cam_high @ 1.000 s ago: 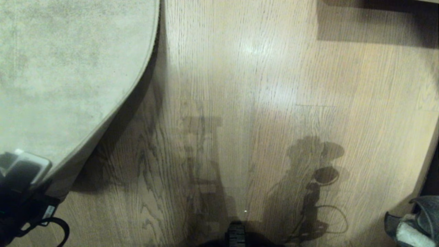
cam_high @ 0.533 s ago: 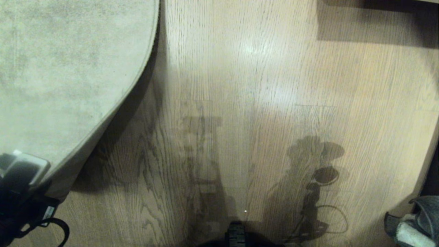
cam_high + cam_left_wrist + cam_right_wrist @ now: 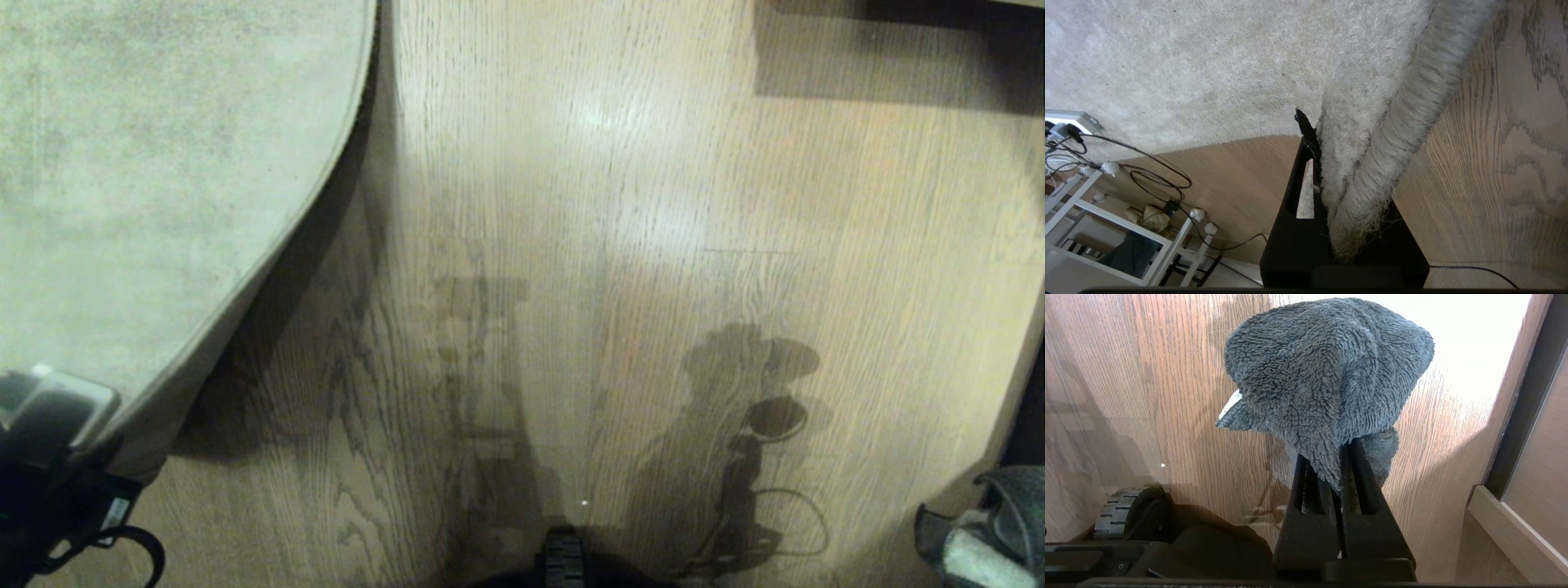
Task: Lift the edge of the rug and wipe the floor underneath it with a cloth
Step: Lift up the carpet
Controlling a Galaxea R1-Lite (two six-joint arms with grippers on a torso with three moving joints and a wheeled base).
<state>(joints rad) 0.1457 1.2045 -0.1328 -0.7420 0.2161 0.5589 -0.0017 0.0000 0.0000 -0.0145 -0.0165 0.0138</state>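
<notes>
Two textures: fluffy cloth (image 3: pixel 1327 379); grained floor (image 3: pixel 620 245)

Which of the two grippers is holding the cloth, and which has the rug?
The right gripper is shut on the grey cloth, low at the head view's right. The left gripper is shut on the rug edge, lifted off the floor.
</notes>
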